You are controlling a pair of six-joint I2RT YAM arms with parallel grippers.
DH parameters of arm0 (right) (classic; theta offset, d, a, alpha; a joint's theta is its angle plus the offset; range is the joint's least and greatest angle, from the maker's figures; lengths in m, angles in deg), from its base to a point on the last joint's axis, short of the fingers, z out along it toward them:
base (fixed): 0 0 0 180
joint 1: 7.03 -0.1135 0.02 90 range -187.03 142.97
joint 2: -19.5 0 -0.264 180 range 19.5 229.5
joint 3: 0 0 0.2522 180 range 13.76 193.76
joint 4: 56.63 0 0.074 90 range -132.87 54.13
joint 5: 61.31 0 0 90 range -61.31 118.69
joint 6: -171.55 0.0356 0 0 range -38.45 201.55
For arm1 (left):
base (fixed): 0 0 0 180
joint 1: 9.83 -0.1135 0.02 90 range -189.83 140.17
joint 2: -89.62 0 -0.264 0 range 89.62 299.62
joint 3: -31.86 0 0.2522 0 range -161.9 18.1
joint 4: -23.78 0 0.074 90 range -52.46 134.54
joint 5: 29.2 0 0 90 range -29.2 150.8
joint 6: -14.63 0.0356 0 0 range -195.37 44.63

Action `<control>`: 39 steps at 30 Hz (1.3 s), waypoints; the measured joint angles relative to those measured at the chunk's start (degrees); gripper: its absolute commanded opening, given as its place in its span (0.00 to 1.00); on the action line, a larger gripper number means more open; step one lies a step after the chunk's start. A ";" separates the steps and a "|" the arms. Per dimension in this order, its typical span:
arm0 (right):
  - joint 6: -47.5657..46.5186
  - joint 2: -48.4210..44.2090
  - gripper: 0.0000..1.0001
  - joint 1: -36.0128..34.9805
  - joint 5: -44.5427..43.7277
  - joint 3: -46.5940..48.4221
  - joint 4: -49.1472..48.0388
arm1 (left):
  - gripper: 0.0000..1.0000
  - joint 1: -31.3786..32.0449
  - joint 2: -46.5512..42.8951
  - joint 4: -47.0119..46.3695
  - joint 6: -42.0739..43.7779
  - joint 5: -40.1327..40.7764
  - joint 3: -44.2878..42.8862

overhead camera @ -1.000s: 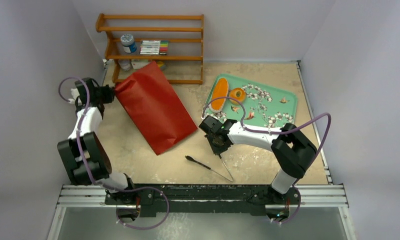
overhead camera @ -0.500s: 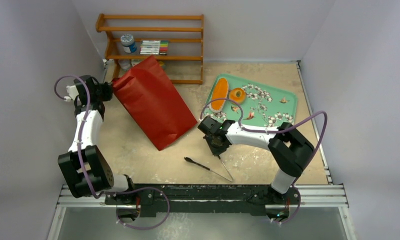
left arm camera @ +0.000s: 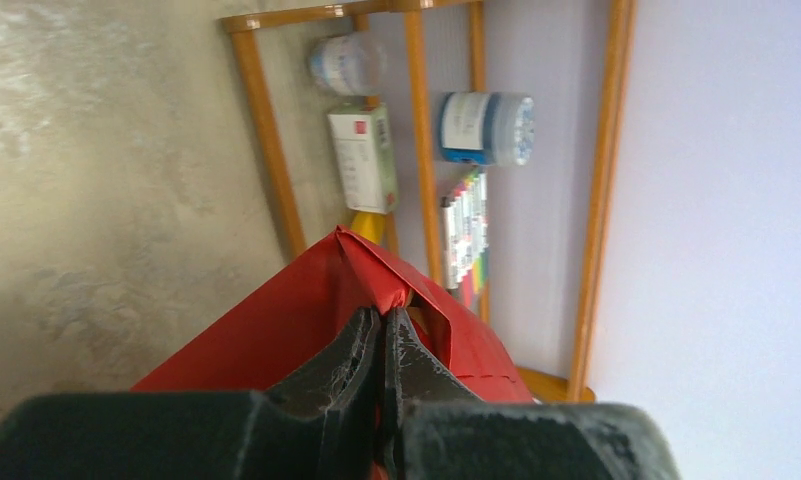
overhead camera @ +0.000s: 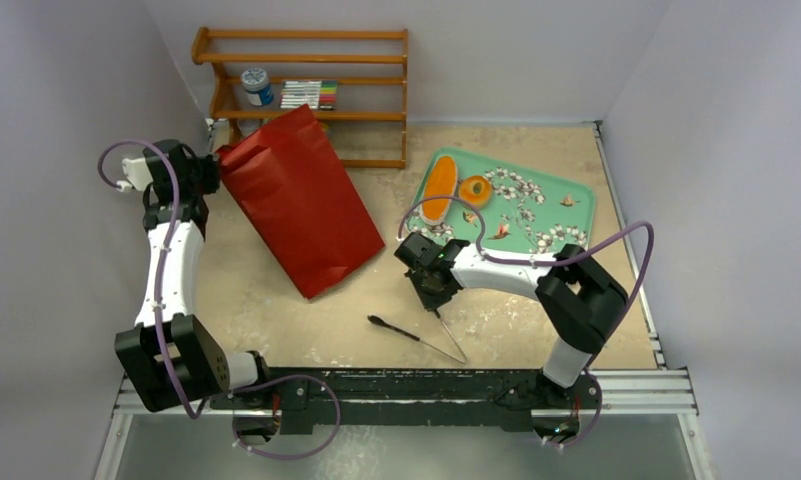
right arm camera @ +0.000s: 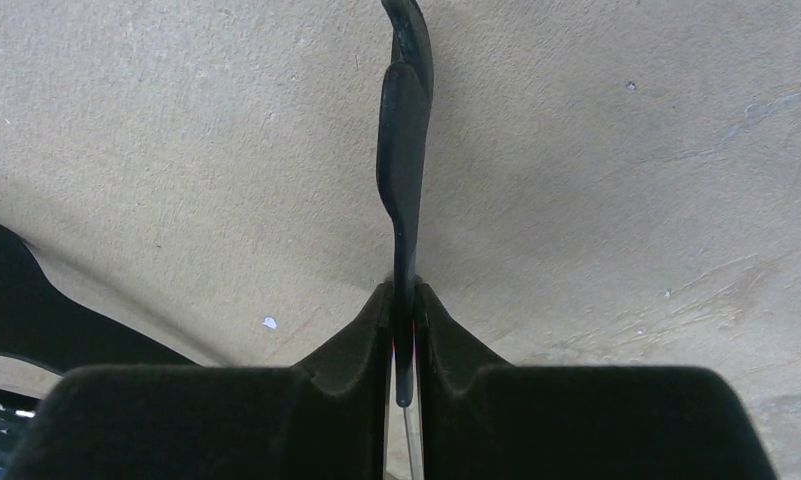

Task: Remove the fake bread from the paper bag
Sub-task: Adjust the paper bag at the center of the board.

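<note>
Tabletop (overhead camera: 536, 320): left gripper (left arm camera: 381, 322) pinches creased red paper bag (overhead camera: 296, 205); right gripper (right arm camera: 404, 300) clamps black tool (right arm camera: 404, 160).

The beige bench (overhead camera: 542, 337) carries a red paper bag (overhead camera: 301, 215), a flowered green tray (overhead camera: 541, 205) and a wooden rack (overhead camera: 306, 34). Near its front edge lie black-handled tongs (overhead camera: 406, 332).

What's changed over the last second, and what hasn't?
The left gripper, shut on a corner of the paper bag, lifted it higher; the bag's near tip followed. The right gripper, shut on the tongs, edged slightly left. The tray and its two bread pieces stayed put.
</note>
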 measured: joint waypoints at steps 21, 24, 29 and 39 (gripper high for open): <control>0.00 0.79 0.15 -0.87 0.02 1.07 -0.24 | 0.00 0.68 -1.44 7.91 0.02 4.26 2.25; -0.02 0.79 0.15 -0.96 0.02 1.07 -0.24 | 0.00 2.80 -2.54 8.68 -0.31 6.36 1.03; -0.07 1.38 0.15 -1.11 0.00 1.57 -0.09 | 0.00 5.11 -5.40 6.25 -1.42 7.17 -0.28; -0.44 1.84 0.15 -1.22 0.02 2.12 0.04 | 0.00 5.25 -9.11 1.84 -4.61 10.14 2.82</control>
